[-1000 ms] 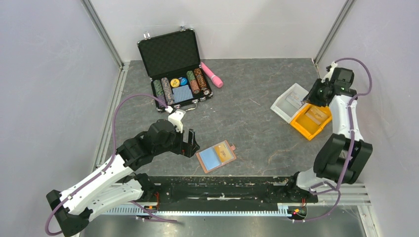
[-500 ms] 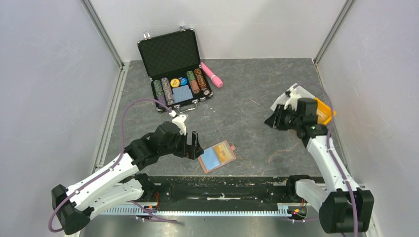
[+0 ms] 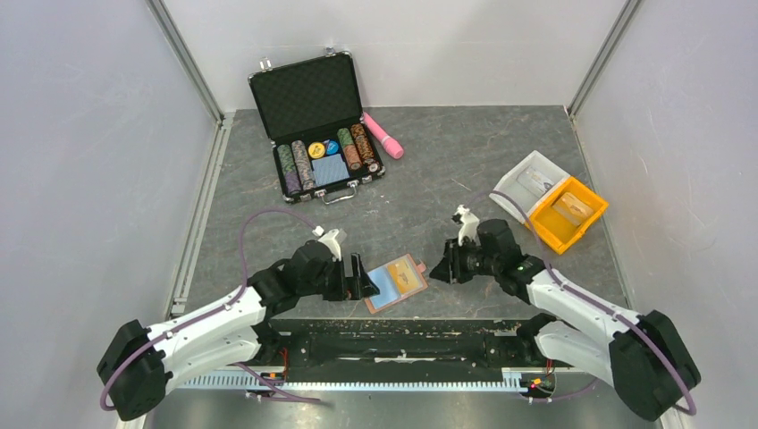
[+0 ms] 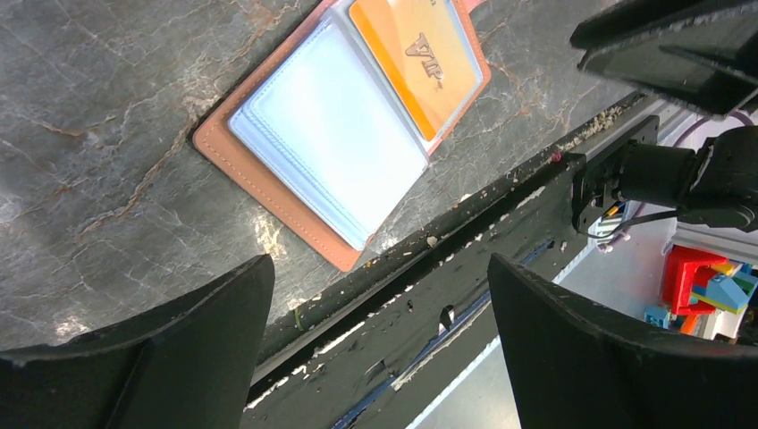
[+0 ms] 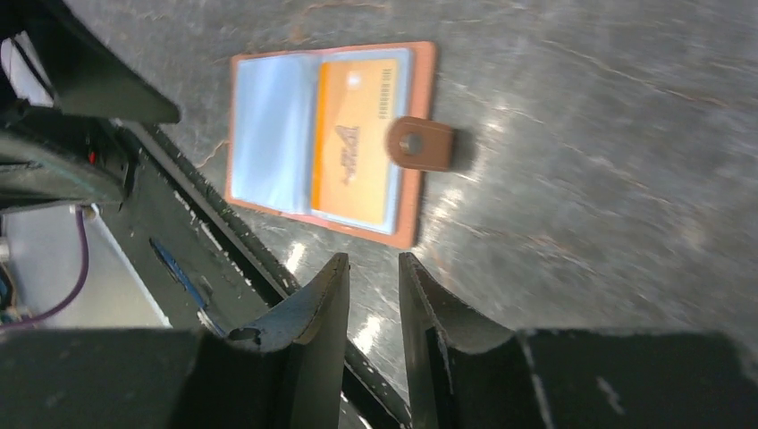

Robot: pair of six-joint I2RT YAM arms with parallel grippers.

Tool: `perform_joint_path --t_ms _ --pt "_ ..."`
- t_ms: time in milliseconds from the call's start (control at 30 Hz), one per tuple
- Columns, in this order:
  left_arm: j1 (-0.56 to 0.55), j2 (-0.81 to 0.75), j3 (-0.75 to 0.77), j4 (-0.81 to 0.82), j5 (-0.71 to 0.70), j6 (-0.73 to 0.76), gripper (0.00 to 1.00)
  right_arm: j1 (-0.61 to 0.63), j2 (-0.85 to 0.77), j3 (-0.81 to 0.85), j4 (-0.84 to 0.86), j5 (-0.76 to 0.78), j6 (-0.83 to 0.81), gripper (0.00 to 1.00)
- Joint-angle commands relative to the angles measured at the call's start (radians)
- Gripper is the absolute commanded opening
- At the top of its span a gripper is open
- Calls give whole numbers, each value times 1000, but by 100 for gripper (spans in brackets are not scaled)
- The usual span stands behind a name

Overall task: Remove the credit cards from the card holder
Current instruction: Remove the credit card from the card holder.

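The card holder (image 3: 384, 286) lies open and flat near the table's front edge, brown with light blue pockets. An orange-yellow credit card (image 3: 408, 278) sits in its right pocket, and the closing tab (image 5: 420, 143) sticks out to the right. No other cards show in the holder. My left gripper (image 3: 360, 277) is open wide and empty, just left of the holder (image 4: 340, 152), low over the table. My right gripper (image 3: 440, 270) is empty, with only a narrow gap between its fingers, and hangs a little to the right of the tab. The card also shows in the left wrist view (image 4: 420, 63) and the right wrist view (image 5: 357, 143).
An open black poker chip case (image 3: 315, 121) stands at the back, with a pink cylinder (image 3: 383, 134) beside it. A yellow bin (image 3: 567, 214) and a clear tray (image 3: 527, 183) sit at the right. A black rail (image 3: 393, 332) runs along the front edge, right by the holder.
My right arm has swung from the yellow bin down and left to the holder's right side. My left gripper has moved right and forward to the holder's left edge.
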Motion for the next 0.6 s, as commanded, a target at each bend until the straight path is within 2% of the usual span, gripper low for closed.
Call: perform_joint_path --t_ms 0,200,367,567 --pt "0 -26 -13 74 -27 -62 95 125 53 20 177 80 37 30" --pt "1 -78 -15 33 -32 -43 95 213 175 116 194 157 32 31" --pt "0 -95 -7 4 -39 -25 95 243 281 176 203 191 20 34" --pt "0 -82 -2 24 22 -4 93 263 377 220 182 257 -1 34"
